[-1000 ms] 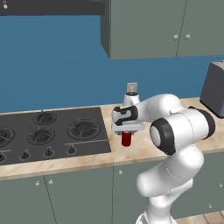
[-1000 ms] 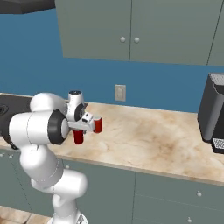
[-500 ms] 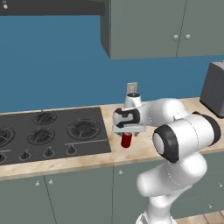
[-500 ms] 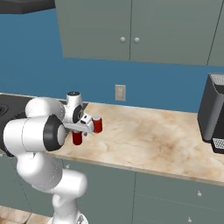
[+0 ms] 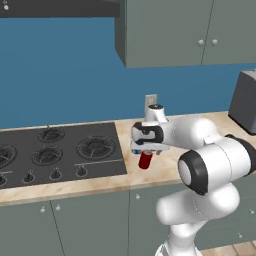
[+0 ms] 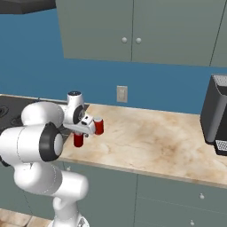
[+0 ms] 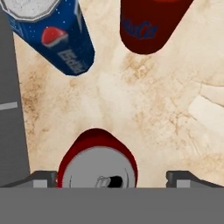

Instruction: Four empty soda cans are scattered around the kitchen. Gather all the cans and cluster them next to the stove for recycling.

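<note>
A red soda can [image 5: 145,160] [image 6: 78,140] stands tilted on the beige counter just right of the black stove [image 5: 55,150]. My gripper [image 5: 146,152] [image 6: 80,133] [image 7: 116,178] points down over it, open. In the hand view the can's silver top [image 7: 97,168] sits between the two fingertips [image 7: 43,177], with a clear gap on the right side. A second red can [image 7: 148,26] [image 6: 98,126] and a blue can [image 7: 57,35] with a red and white mark stand close beyond it. The stove's dark edge [image 7: 11,109] runs along the left of the hand view.
A dark appliance [image 6: 216,115] [image 5: 245,100] stands at the counter's far right, with bare counter [image 6: 150,137] between it and the cans. A wall outlet [image 6: 121,94] is behind the hand. Grey upper cabinets [image 6: 133,31] hang overhead.
The jaws have opened off the red can, which now leans at the same spot by the stove. The elbow has swung a little; the hand stays over the can.
</note>
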Motion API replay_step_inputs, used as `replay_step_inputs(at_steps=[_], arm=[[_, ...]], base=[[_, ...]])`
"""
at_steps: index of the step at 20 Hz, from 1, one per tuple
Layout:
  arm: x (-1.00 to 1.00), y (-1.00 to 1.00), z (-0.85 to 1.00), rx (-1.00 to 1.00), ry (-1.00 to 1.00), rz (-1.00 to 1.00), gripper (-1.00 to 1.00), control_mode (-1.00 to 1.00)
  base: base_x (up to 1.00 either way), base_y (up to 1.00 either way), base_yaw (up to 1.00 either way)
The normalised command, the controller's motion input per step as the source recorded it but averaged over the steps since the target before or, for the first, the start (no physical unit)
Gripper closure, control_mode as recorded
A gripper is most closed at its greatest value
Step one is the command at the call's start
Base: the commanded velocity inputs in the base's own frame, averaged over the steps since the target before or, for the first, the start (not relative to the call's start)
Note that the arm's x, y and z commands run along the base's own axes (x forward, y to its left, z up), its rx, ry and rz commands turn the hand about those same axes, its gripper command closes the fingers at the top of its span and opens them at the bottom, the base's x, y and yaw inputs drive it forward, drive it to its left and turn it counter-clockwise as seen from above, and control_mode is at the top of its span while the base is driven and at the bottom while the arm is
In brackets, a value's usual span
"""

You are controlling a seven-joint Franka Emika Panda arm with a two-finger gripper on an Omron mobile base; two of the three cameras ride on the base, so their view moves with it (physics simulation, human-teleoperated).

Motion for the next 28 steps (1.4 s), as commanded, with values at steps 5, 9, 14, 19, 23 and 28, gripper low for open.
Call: replay_step_inputs(at_steps=[5, 9, 14, 19, 23, 28], arm=[[0.0, 0.0, 0.18, 0.0, 0.0, -0.03, -1.0, -1.0], [0.01, 0.0, 0.22, 0.0, -0.02, 0.0, -1.0, -1.0], [-0.07, 0.01, 0.31, 0.0, -0.06, 0.0, -1.0, -1.0], [-0.28, 0.09, 0.14, 0.0, -0.04, 0.01, -1.0, -1.0], [-0.42, 0.11, 0.04, 0.0, -0.15, 0.03, -1.0, -1.0], [-0.33, 0.06, 0.16, 0.0, -0.11, 0.08, -1.0, -1.0]], base=[[0.0, 0.0, 0.0], [0.0, 0.0, 0.0], [0.0, 0.0, 0.0], [0.0, 0.0, 0.0], [0.0, 0.0, 0.0], [0.0, 0.0, 0.0]])
